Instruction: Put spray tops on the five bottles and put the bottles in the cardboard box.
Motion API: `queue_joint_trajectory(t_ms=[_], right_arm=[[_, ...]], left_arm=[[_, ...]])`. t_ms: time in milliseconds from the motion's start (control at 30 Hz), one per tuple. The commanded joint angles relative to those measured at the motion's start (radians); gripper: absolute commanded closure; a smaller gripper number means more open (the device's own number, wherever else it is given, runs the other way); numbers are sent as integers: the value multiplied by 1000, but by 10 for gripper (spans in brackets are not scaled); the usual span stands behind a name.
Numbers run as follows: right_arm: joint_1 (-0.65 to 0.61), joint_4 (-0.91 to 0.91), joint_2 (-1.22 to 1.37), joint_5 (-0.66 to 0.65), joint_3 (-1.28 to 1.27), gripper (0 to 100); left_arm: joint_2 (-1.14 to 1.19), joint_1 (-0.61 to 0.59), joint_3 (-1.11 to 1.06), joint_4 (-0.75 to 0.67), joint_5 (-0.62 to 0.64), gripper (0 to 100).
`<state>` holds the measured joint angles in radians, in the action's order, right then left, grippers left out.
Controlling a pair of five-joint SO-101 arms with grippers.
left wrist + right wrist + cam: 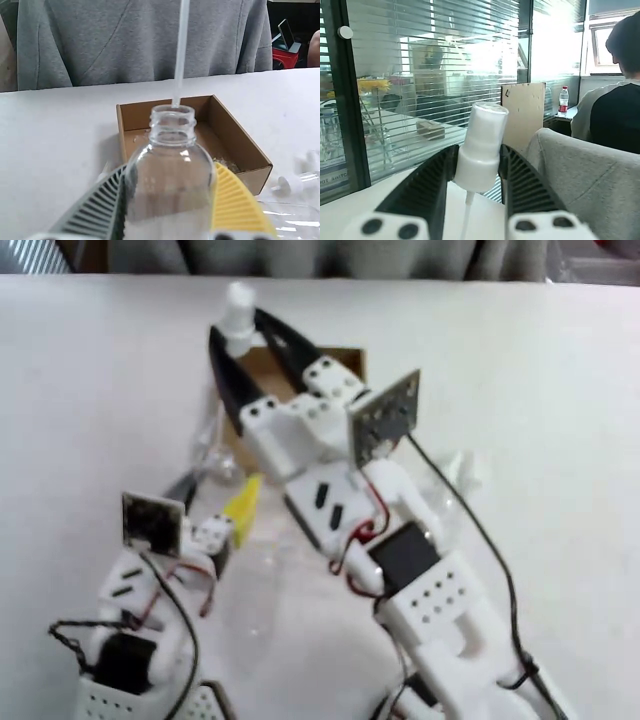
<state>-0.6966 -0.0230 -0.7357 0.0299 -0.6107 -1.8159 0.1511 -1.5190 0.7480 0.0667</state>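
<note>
You are at the capping step. Your left pincer (170,202) is clamped on a clear bottle (170,165), upright with its neck open. Your right pincer (479,152) is clamped on a white spray top (482,130) directly above it. The dip tube (181,50) hangs straight down, with its lower end at the mouth of the neck. I cannot tell whether it has entered yet.

I judge the next move to be a straight descent. Keep the tube centred in the neck, lower until the collar seats on the threads, then fasten it. A sideways drift would likely bend the thin tube against the rim.

The cardboard box (235,135) stands open just beyond the left pincer. I can make out no capped bottle in it, so the task looks early. Another spray top (295,182) and a clear bottle (292,217) lie beside the left pincer.

The table (60,130) is plain white. Beyond the right pincer there are window blinds (445,50) and a brown board (522,115).
</note>
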Motion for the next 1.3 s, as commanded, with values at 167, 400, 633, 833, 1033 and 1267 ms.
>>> queue_joint_trajectory(t_ms=[167,400,633,833,1033,1267], right_arm=[[1,25,41,2,49,981],[5,25,36,2,49,981],[5,25,35,-6,55,981],[8,21,38,-6,106,981],[16,18,42,-6,114,981],[16,21,36,-6,64,981]], left_arm=[[-15,-7,55,3,8,980],[-15,-8,55,3,8,980],[-15,-7,55,3,8,980],[-15,-5,54,3,8,980],[-15,-5,54,3,8,980],[-15,-8,54,3,8,980]])
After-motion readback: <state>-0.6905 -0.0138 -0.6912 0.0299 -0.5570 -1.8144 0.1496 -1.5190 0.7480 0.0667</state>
